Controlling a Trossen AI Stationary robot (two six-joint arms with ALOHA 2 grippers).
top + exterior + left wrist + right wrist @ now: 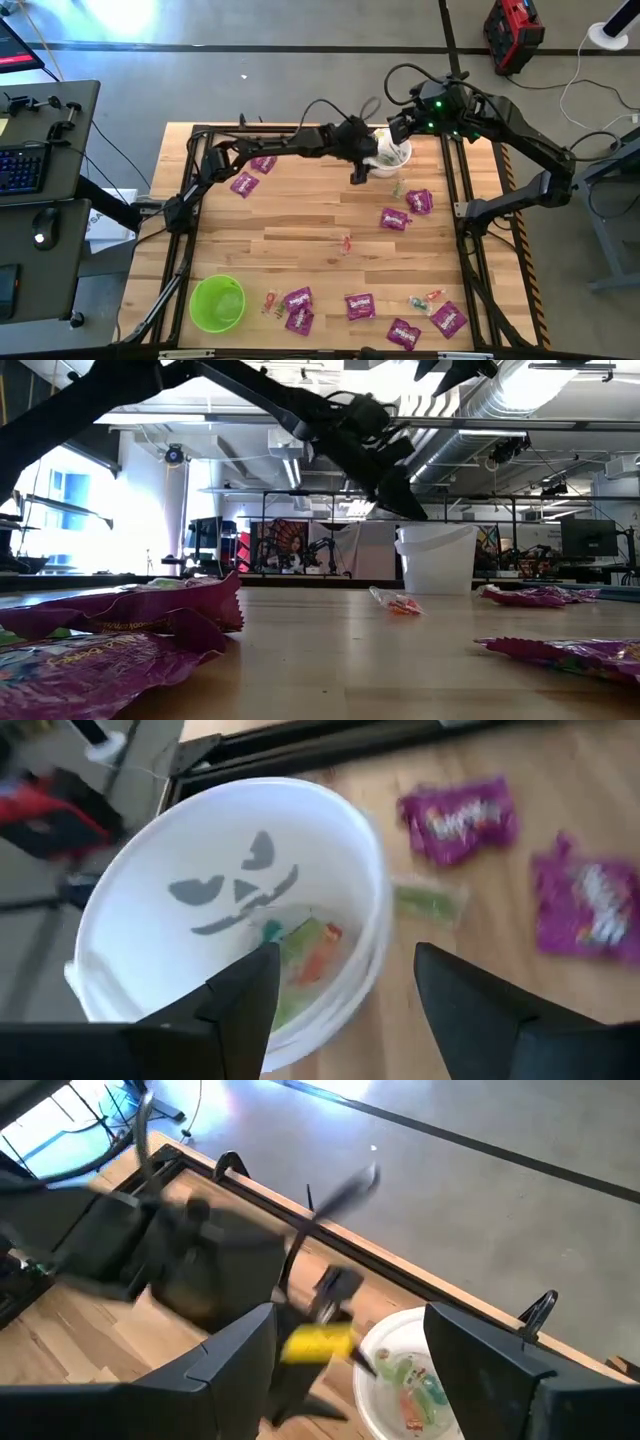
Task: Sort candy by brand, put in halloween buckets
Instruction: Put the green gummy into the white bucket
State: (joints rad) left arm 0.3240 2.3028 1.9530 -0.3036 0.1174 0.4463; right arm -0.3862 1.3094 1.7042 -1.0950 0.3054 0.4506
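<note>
The white bucket (390,158) with a grey jack-o'-lantern face stands at the table's far right and holds small green and orange sweets (305,955). My left gripper (345,985) hovers open and empty just above its near-left rim (405,510). One finger is over the inside, the other over the table. My right gripper (350,1350) (402,125) waits open, raised behind the bucket. The lime green bucket (217,302) stands at the near left. Purple packets (395,218) and small wrapped sweets (346,243) lie flat on the wood.
Packets (420,200) lie at the far left (243,183), beside the white bucket and along the near edge (360,306). A green sweet (428,902) lies next to the white bucket. A black frame (462,200) borders the table. The table's middle is bare wood.
</note>
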